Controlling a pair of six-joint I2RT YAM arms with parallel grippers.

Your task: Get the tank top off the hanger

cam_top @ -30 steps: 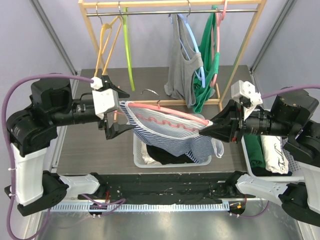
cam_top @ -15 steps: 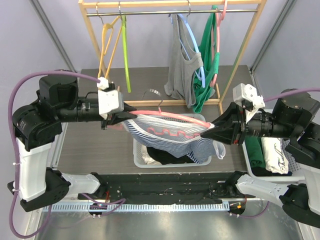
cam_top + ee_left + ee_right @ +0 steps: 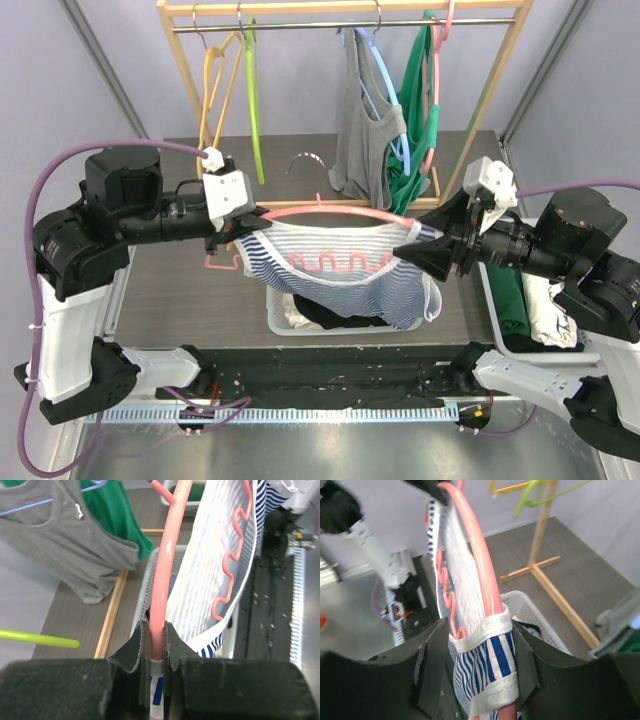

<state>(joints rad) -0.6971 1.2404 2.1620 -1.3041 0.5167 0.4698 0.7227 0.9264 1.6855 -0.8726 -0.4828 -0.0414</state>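
A pink hanger (image 3: 330,211) carrying a blue-and-white striped tank top (image 3: 340,270) hangs level between my two arms, above a white basket. My left gripper (image 3: 248,222) is shut on the hanger's left end. In the left wrist view its jaws (image 3: 156,640) clamp the pink bar (image 3: 167,565), with striped cloth (image 3: 215,555) beside and below it. My right gripper (image 3: 405,252) is at the hanger's right end. In the right wrist view its jaws (image 3: 479,627) stand open around the strap (image 3: 490,655) wrapped over the pink bar (image 3: 475,555), with a gap at the left jaw.
The white basket (image 3: 275,300) below holds dark and light clothes. Behind stands a wooden rack (image 3: 340,8) with a grey tank top (image 3: 355,140), a green garment (image 3: 415,130), a yellow hanger (image 3: 215,90) and a green hanger (image 3: 255,100). A bin of folded clothes (image 3: 545,300) sits at the right.
My left gripper moved onto the hanger's left end and closed on it. The hanger rose and levelled. My right gripper's jaws have widened around the strap.
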